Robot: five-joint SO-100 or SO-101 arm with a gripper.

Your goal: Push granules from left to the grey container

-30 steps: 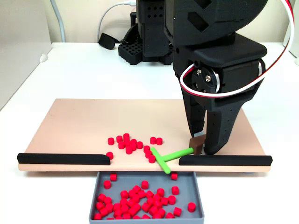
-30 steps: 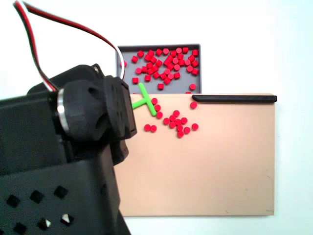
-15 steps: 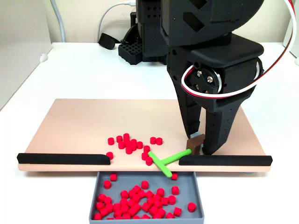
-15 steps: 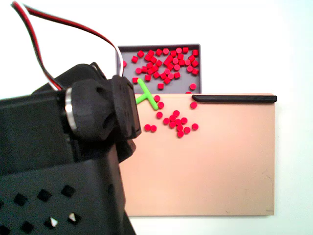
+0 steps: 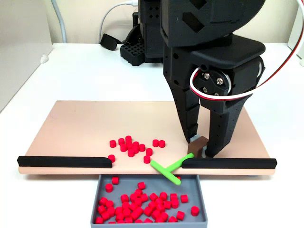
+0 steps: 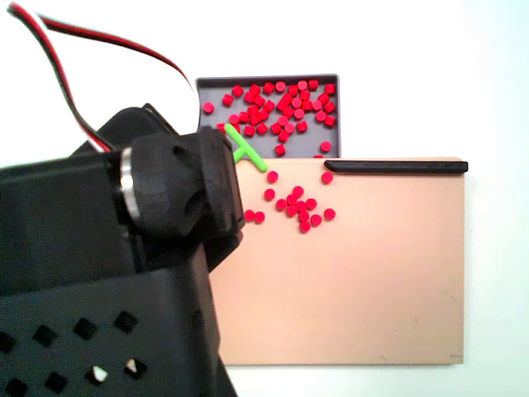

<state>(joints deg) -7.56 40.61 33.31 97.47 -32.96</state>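
Your black two-finger jaws are pinching the small brown handle block of the green T-shaped plastic pusher. The pusher's crossbar hangs over the beige board's front edge, in the gap between the two black bars, partly above the shallow grey plastic tray. Most small red cylindrical pellets lie in that tray; a loose cluster sits on the board left of the pusher in this fixed view.
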